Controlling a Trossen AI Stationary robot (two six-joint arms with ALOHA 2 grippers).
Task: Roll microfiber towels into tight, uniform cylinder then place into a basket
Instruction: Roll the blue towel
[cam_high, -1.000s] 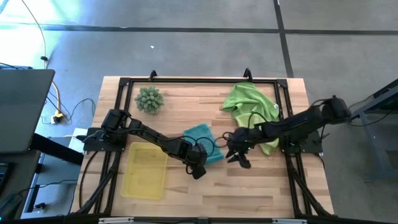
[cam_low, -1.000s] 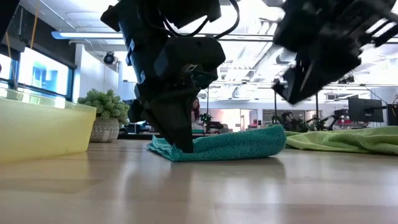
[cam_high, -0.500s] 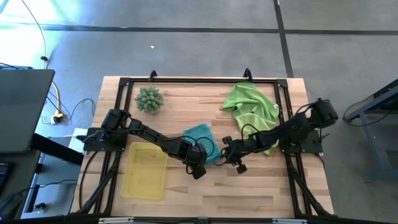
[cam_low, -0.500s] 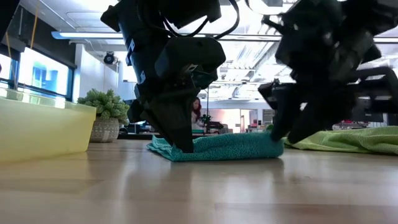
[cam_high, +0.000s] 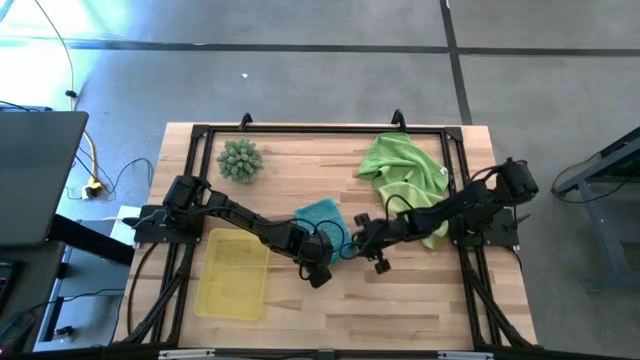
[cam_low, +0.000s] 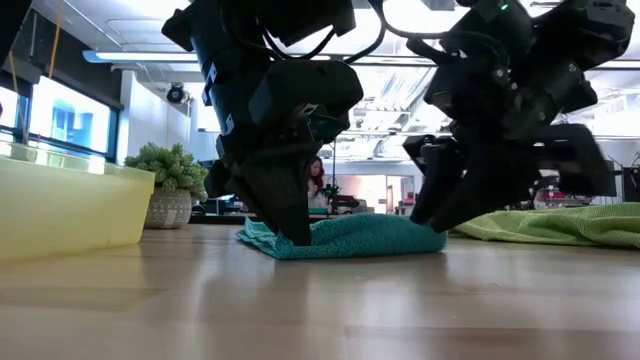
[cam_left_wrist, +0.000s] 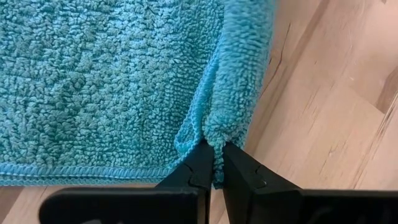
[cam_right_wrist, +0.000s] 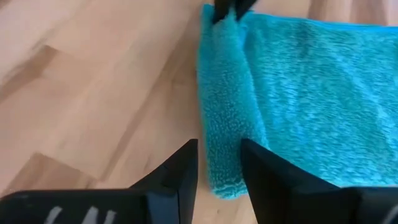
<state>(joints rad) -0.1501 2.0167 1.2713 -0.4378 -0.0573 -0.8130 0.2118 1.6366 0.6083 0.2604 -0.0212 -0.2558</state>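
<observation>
The left gripper (cam_left_wrist: 214, 163) has its two dark fingers (cam_left_wrist: 198, 167) pressed together on the rolled front edge of the teal towel (cam_left_wrist: 106, 81), pinching the fold of cloth right at one end of the roll. At the other end of that same rolled edge, the right gripper (cam_right_wrist: 219, 163) stands with its jaws partly apart, one finger on each side of the roll's tip, straddling it without visibly squeezing it; the left gripper's dark tips show at the far end of the roll in the right wrist view. From above, both grippers sit low over the near edge of the teal towel (cam_high: 322, 222), the left gripper (cam_high: 318, 270) at its left corner and the right gripper (cam_high: 366, 243) at its right corner, near the middle of the wooden table (cam_high: 420, 300). In the low view the towel (cam_low: 370, 236) lies flat on the tabletop with a thick rolled lip along its front, the two arms coming down at either end. The rest of the teal towel lies spread out behind the roll. The yellow basket (cam_high: 232, 274) sits on the table just left of the left gripper, with no towel in it. A heap of lime green towels (cam_high: 402, 165) lies toward the far right of the table, under the right arm, and a spiky pale-green potted plant rests at the far left.
</observation>
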